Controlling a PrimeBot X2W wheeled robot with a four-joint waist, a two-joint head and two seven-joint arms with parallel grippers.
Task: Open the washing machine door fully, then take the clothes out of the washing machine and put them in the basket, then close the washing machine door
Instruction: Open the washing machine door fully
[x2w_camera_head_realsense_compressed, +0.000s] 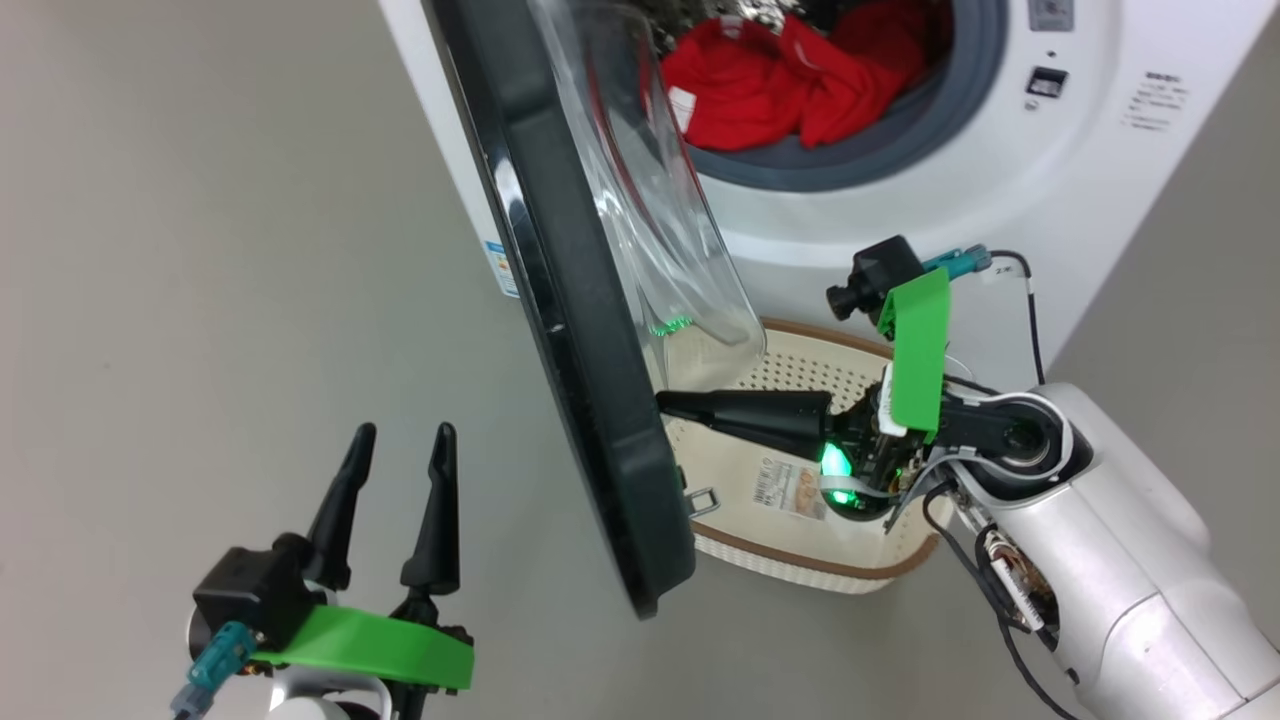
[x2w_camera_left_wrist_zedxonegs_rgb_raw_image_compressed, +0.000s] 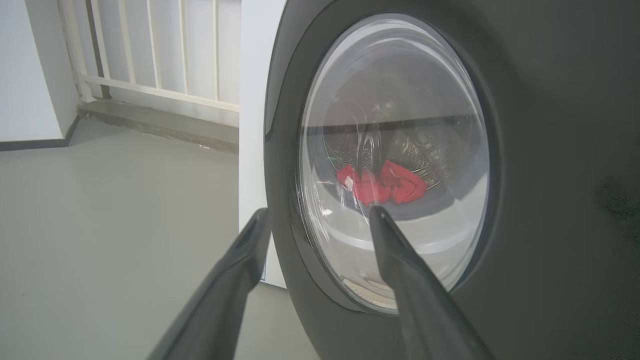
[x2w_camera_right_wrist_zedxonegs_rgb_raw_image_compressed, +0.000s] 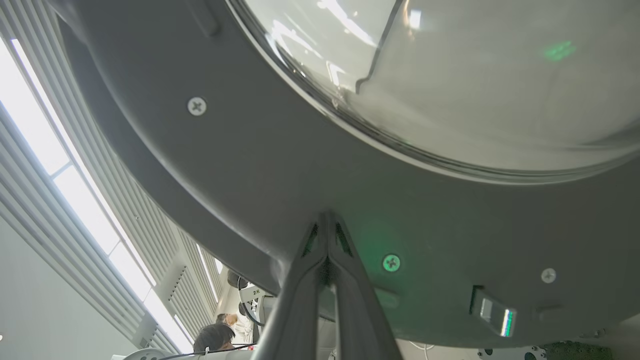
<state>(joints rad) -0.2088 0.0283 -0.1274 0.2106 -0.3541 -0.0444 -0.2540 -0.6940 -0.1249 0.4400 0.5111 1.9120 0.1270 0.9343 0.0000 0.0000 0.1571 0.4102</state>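
Washing machine (x2w_camera_head_realsense_compressed: 900, 220): one, white, across the upper right of the head view, drum mouth uncovered.
Washing machine door (x2w_camera_head_realsense_compressed: 580, 330): one, swung partly open and seen edge-on in the head view, its black rim running from top centre down to lower centre, the glass bowl bulging to its right.
Clothes (x2w_camera_head_realsense_compressed: 790, 85): one red heap in the drum mouth at the top of the head view; how many garments I cannot tell. In the left wrist view the heap (x2w_camera_left_wrist_zedxonegs_rgb_raw_image_compressed: 382, 187) shows through the door glass.
Basket (x2w_camera_head_realsense_compressed: 800, 575): one, on the floor at lower centre, before the machine and under the glass bowl, one paper label (x2w_camera_head_realsense_compressed: 790, 492) on its bottom.
Grippers: two.
Left gripper (x2w_camera_head_realsense_compressed: 405, 430): lower left of the head view, over the floor; jaws spread wide, holding nothing, clear of the door's outer face.
Right gripper (x2w_camera_head_realsense_compressed: 665, 402): centre of the head view, above the basket; jaws pressed together, gripping nothing. In the right wrist view the tips (x2w_camera_right_wrist_zedxonegs_rgb_raw_image_compressed: 326, 217) sit against the door's grey inner rim just below the glass.
People: two, a dark-haired head (x2w_camera_right_wrist_zedxonegs_rgb_raw_image_compressed: 214, 336) and another person in white just behind it, at the bottom left of the right wrist view.
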